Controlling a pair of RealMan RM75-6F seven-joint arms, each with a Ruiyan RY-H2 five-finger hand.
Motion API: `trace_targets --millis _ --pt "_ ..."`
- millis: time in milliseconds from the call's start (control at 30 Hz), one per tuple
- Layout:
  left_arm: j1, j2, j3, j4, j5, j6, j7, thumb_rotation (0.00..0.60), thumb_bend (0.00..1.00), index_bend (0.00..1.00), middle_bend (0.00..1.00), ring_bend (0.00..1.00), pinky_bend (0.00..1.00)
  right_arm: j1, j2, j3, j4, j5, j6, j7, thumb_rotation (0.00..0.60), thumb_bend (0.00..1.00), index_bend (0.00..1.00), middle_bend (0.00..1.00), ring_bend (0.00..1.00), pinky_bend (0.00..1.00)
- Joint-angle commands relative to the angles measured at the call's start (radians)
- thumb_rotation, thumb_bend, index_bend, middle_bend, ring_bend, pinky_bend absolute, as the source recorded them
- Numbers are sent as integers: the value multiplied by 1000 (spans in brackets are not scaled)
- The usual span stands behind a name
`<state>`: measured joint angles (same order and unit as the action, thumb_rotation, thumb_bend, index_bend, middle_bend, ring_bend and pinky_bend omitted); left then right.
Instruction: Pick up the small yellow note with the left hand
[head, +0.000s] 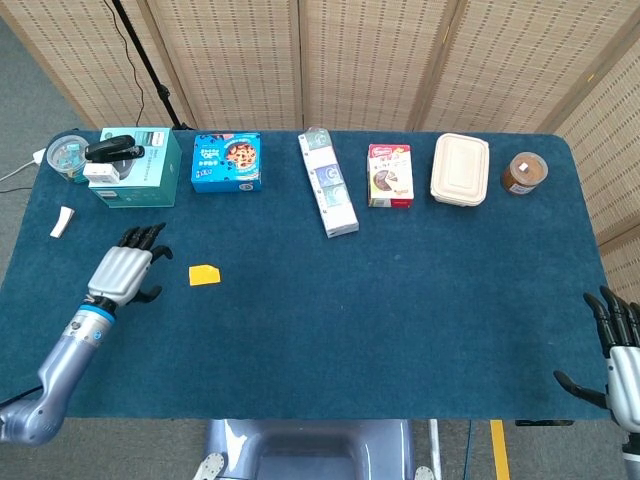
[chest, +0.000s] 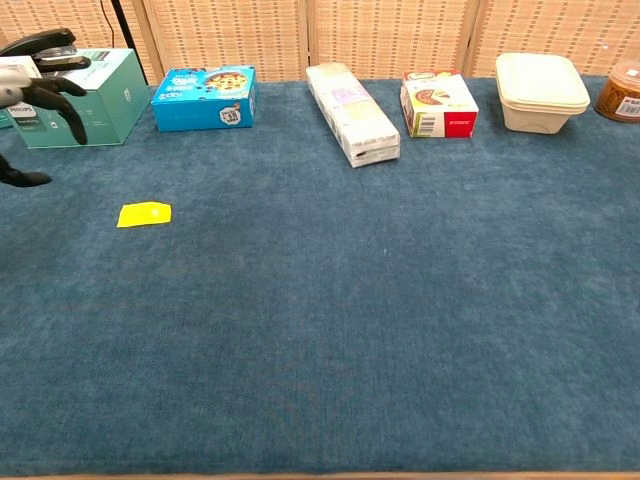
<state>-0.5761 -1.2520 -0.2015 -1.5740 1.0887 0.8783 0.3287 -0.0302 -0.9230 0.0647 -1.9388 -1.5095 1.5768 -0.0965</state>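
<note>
**Left hand beside the yellow note, nothing held**

While the small yellow note (head: 204, 275) lies flat on the blue desk (head: 400, 300) in the left-centre of the head view, the left hand (head: 124, 273) sits just to its left, apart from it and not touching. Its fingers (head: 146, 236) are spread and released, pointing toward the top of the frame, with the thumb sticking out toward the note. In the chest view only the dark fingertips (chest: 62, 95) show at the upper left edge, above and to the left of the note.

The right hand (head: 622, 355) is at the lower right corner of the head view, at the desk's edge, fingers apart and grasping nothing; it is well away from everything else.

Along the upper part of the frame stands a row of items. From left to right: a clear round tub (head: 67, 155), a teal box (head: 142, 170) with a black stapler (head: 115, 149) on top, a blue snack box (head: 227, 162), a long pale package (head: 328, 184) lying lengthwise, a red and white carton (head: 390, 175), a cream lidded container (head: 460, 169) and a brown-topped jar (head: 524, 172). A small white object (head: 63, 221) lies near the left edge, above the left hand.
</note>
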Motion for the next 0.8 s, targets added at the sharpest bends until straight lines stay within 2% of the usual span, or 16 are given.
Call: trace_targets --millis 33,300,567,800 --pt "-60 -83 3 100 -43 -53 17 600 327 367 0 0 0 7 -5 3 3 16 -14 -6 600 0 0 0 0 0" --pt "-124 -179 7 229 -64 -104 -13 600 375 393 0 0 0 14 -12 6 4 32 -25 -22 600 0 0 0 0 0" --pt "-184 -241 25 298 -85 -156 9 600 372 393 0 0 0 20 -12 8 7 47 -38 -19 600 0 0 0 0 0" --pt "-216 -282 35 346 -108 -162 30 600 368 393 0 0 0 22 -9 13 9 59 -40 -10 600 0 0 0 0 0"
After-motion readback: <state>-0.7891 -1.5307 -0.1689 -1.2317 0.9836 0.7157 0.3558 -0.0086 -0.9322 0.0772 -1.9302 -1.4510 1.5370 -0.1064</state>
